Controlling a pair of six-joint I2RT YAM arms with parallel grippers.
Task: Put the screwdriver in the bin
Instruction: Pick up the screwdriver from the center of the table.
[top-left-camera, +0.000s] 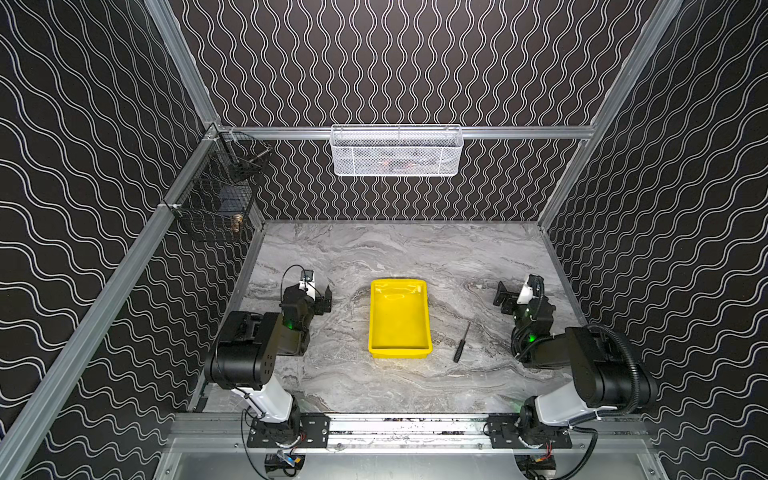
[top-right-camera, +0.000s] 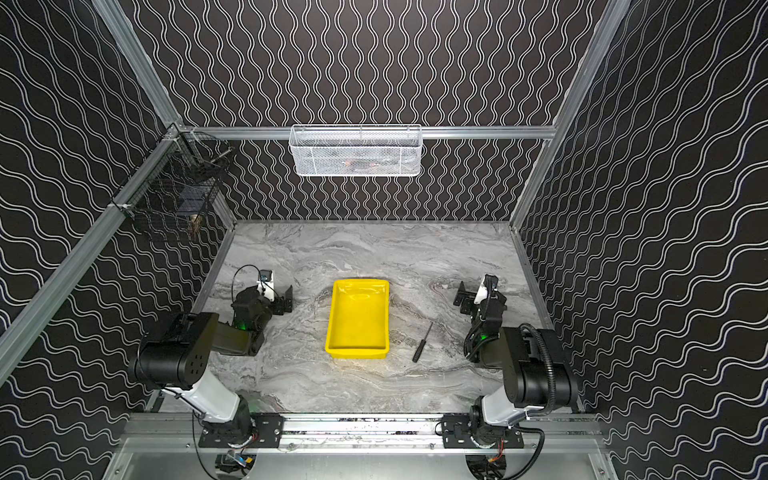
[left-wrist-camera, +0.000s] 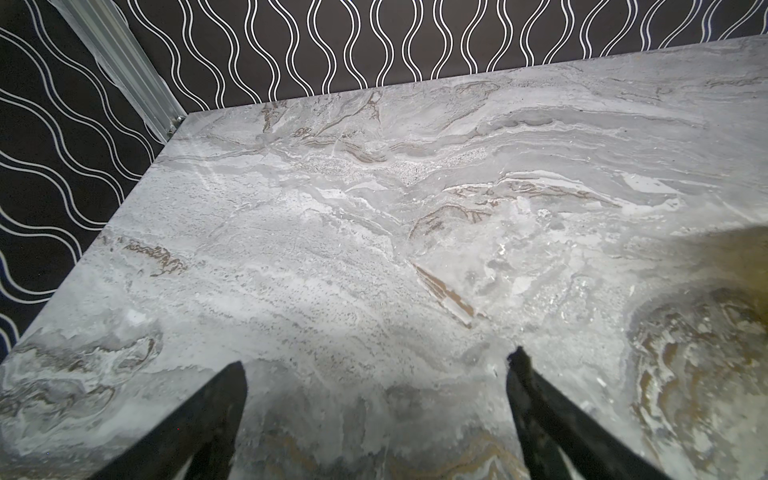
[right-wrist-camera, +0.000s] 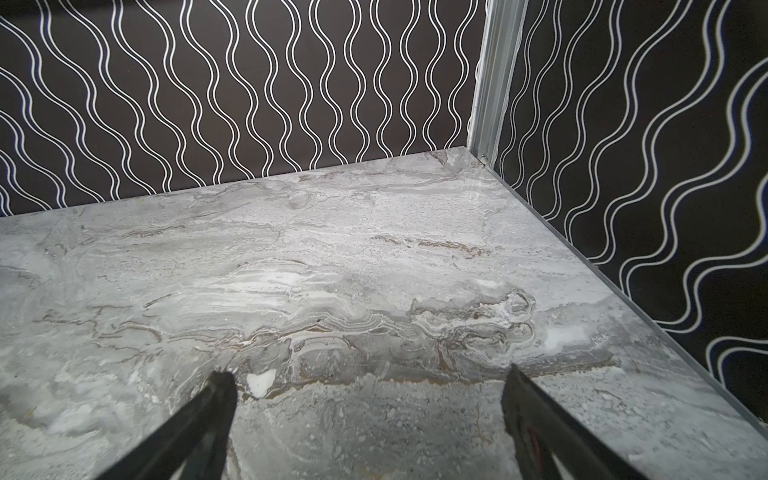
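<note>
Screwdriver (top-left-camera: 462, 343) flat on the grey marble worktop (top-left-camera: 374, 249), outside the bin (top-left-camera: 400, 353). Left to right: left gripper (left-wrist-camera: 376, 365) released, jaws spread, holding nothing, low over the worktop; yellow bin at centre; tool just beside its right wall, not touching, handle toward the arm bases; right gripper (right-wrist-camera: 368, 374) released, spread wide, well apart from it.

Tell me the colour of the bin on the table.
Bright yellow, inside and out; the bin shows best in both top views.
</note>
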